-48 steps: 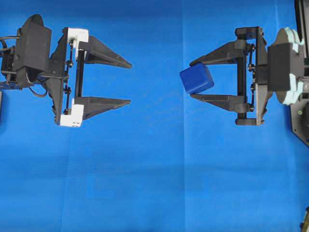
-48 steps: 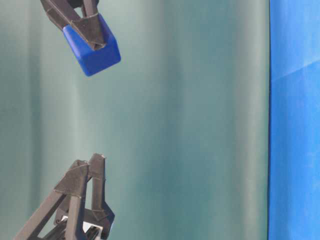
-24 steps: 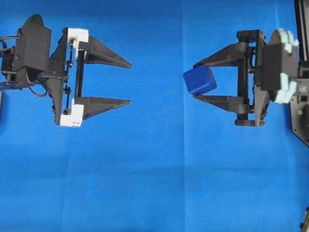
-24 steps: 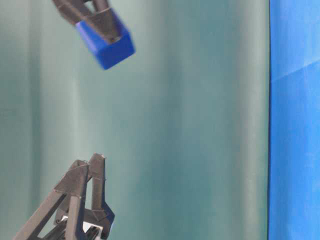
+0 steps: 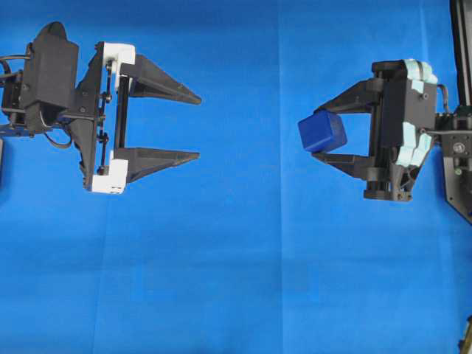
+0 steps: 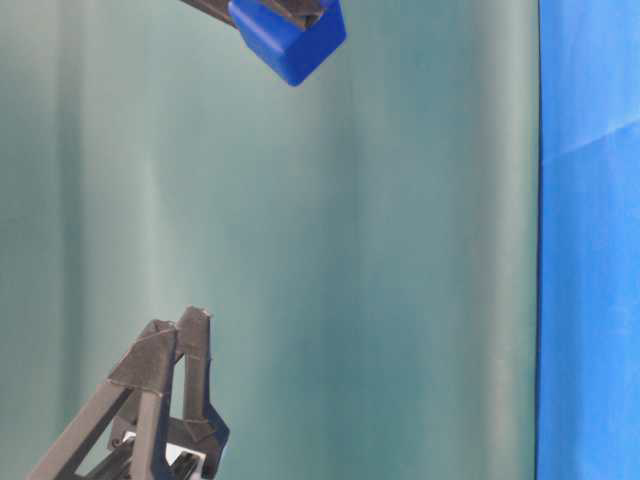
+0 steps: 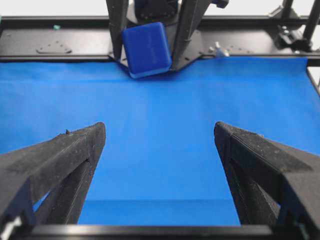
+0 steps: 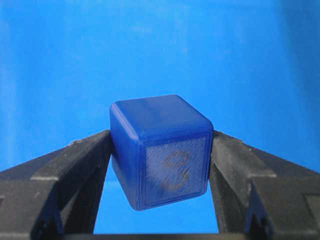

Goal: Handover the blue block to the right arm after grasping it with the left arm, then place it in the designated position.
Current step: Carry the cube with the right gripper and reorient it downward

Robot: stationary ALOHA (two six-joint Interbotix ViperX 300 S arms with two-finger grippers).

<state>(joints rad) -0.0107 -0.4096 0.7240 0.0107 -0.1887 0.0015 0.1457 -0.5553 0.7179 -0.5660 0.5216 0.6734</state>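
The blue block (image 5: pixel 322 131) is a small dark-blue cube pinched between the fingertips of my right gripper (image 5: pixel 318 133), which is shut on it at the right of the overhead view. From the right wrist the blue block (image 8: pixel 160 150) fills the gap between both black fingers (image 8: pixel 75 165) above the cloth. My left gripper (image 5: pixel 198 126), with white brackets, stands open and empty at the left, well apart from the block. In the left wrist view the block (image 7: pixel 147 49) hangs far ahead between the other arm's fingers. At table level the block (image 6: pixel 290 38) is near the top edge.
Blue cloth (image 5: pixel 236 280) covers the table. The right arm's dark base (image 5: pixel 461 169) stands at the right edge. A black frame (image 7: pixel 60 47) runs along the far side of the table in the left wrist view.
My right gripper has drawn back to the right and tilted downward, carrying the blue block with it. The left gripper has stayed still and open.
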